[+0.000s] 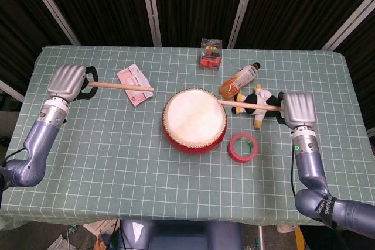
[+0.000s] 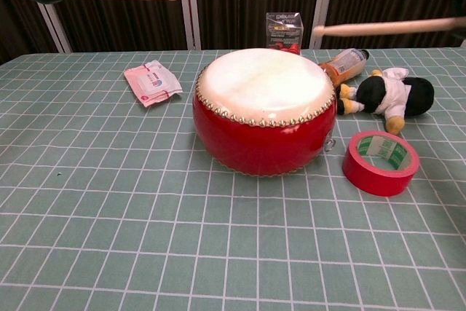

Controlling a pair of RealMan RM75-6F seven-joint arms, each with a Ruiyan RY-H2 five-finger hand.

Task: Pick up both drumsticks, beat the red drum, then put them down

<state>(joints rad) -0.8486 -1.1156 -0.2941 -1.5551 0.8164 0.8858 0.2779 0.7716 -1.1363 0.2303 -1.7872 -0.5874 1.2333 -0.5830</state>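
Gripping drumsticks [image 1: 120, 86], both hands [image 1: 66, 80], red drum [image 1: 194, 120]

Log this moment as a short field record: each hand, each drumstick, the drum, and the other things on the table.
left hand: grips left drumstick, raised
right hand: grips right drumstick, tip near the drum rim
red drum: upright, mid-table
contact with drumhead: none
others: red tape roll, plush toy, bottle, wipes packet, small box

No legible text anywhere. Small clear box [image 2: 284, 30] behind the drum has a dark label w/ white print, too blurred to read. Wipes packet [image 2: 152, 82] shows blue/pink print, unreadable. Bottle [image 2: 344, 63] label: white, no readable wording.
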